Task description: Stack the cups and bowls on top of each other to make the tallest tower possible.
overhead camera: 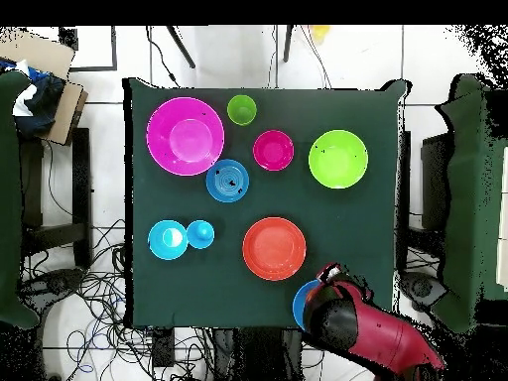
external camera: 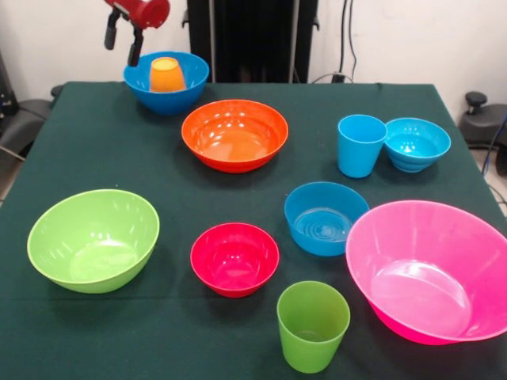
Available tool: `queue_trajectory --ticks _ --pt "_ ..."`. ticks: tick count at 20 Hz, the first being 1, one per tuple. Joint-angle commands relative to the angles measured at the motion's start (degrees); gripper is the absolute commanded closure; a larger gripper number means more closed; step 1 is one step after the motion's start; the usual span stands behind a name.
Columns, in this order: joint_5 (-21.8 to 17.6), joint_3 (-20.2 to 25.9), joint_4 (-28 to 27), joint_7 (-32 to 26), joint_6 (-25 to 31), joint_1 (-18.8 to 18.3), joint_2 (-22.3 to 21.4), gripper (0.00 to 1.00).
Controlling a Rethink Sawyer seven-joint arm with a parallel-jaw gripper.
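My gripper (external camera: 123, 41) hangs open and holds nothing, just above and to the left of the large blue bowl (external camera: 187, 89) at the table's far left. An orange cup (external camera: 166, 75) sits inside that bowl, wider at its foot. From above, my arm (overhead camera: 367, 332) covers most of this blue bowl (overhead camera: 300, 303). The wide orange bowl (external camera: 234, 134) lies beside it. A light blue cup (external camera: 360, 145) stands against the small turquoise bowl (external camera: 416, 144). Nearer the front are the medium blue bowl (external camera: 325, 218), pink bowl (external camera: 432, 269), red bowl (external camera: 234, 259), green cup (external camera: 312, 324) and lime green bowl (external camera: 93, 240).
Everything stands on a dark green tablecloth (external camera: 119, 150). The pink bowl is near the front right corner, and the green cup is close to the front edge. Cables (overhead camera: 89, 288) and a cardboard box (overhead camera: 60, 94) lie on the floor around the table.
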Motion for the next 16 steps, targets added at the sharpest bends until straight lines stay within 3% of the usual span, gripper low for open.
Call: queue_trajectory --ticks 1,6,16 --pt "-4.5 8.4 2.9 -1.6 6.0 0.5 -0.4 0.0" --pt "-2.9 7.8 3.9 0.2 7.7 2.5 -1.6 0.0" --pt "7.5 7.4 7.9 9.0 14.0 11.0 -5.2 0.0"
